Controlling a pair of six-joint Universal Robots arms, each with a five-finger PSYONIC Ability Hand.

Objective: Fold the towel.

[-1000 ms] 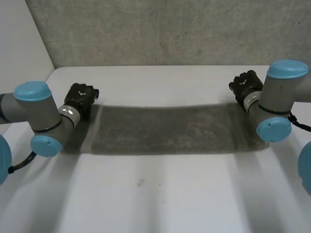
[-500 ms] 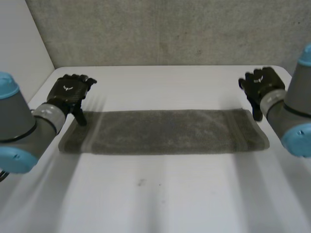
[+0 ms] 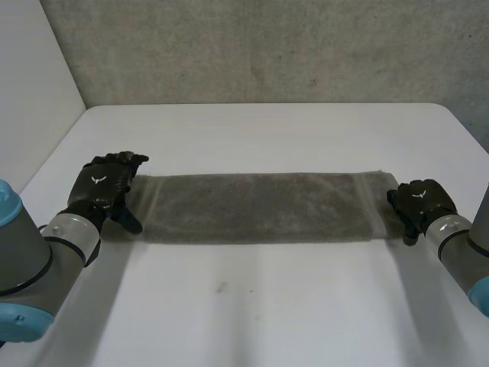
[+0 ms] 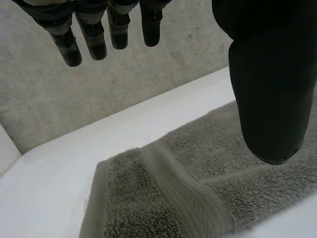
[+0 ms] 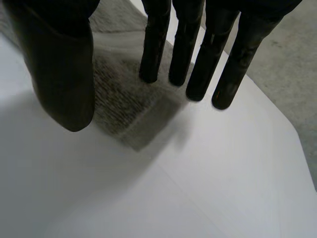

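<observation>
The grey towel (image 3: pixel 256 206) lies flat as a long, narrow strip across the middle of the white table (image 3: pixel 267 306), its long sides running parallel to the table's far edge and its two short ends pointing towards the table's left and right edges. The left hand (image 3: pixel 103 191) is at the towel's left end. In the left wrist view its fingers (image 4: pixel 94 39) are straight and slightly spread, well apart from the thumb, which hangs over the pile of the cloth (image 4: pixel 198 188); nothing is pinched between them. The right hand (image 3: pixel 419 202) is at the towel's right end. In the right wrist view its fingers (image 5: pixel 198 54) are straight and side by side, the thumb set apart, with a corner of the towel (image 5: pixel 119 99) lying below them; whether the fingertips touch the cloth cannot be told. A grey concrete wall (image 3: pixel 267 46) stands behind the table's far edge
</observation>
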